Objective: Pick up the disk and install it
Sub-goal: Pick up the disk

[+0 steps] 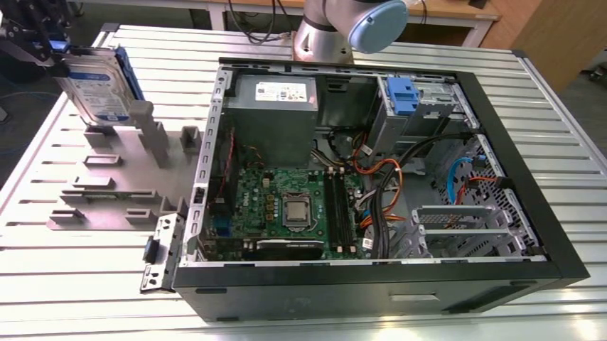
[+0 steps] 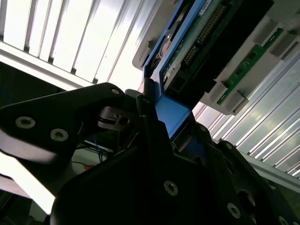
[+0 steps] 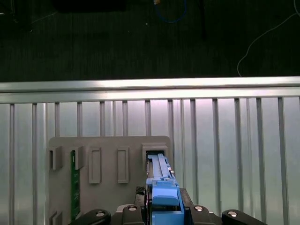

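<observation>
The disk is a silver drive with a blue-and-white label and blue side rails. It stands on edge at the exterior view's far left, over the grey holder plate. My gripper is shut on its upper end. In the first wrist view the blue rail runs from the gripper to a slot in the plate. I cannot tell whether the disk's lower end touches that slot. The second wrist view shows the disk's circuit-board side and black fingers clamped on the blue rail.
An open computer case lies at the exterior view's right, holding a motherboard, a grey power-supply box, orange cables and a blue bracket in the drive bay. A green memory stick stands in the plate. The arm's base is behind the case.
</observation>
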Available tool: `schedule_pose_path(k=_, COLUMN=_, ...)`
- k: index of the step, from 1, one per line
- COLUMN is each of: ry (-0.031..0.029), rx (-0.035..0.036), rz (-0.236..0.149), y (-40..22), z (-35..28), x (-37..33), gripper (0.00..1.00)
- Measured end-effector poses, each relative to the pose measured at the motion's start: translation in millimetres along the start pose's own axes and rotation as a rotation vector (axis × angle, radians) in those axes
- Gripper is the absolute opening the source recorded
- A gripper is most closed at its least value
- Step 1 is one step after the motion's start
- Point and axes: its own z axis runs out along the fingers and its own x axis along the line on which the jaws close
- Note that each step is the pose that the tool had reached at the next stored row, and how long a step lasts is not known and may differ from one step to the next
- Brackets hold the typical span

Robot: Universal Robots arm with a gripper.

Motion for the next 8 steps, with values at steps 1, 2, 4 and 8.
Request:
schedule_pose_path(k=1, ry=0.0, rx=0.0, rz=0.0, y=0.0, z=-0.5, x=0.0, gripper=0.37)
schedule_pose_path(k=2, ry=0.0, rx=0.0, rz=0.0, y=0.0, z=-1.0, x=0.0, gripper=0.37)
schedule_pose_path(k=4, ry=-0.0001, rx=0.0001, rz=0.0, y=0.1, z=-2.0, x=0.0, gripper=0.37)
schedule_pose_path(k=8, ry=0.0, rx=0.0, rz=0.0, y=0.1, z=-3.9, x=-0.1, gripper=0.37)
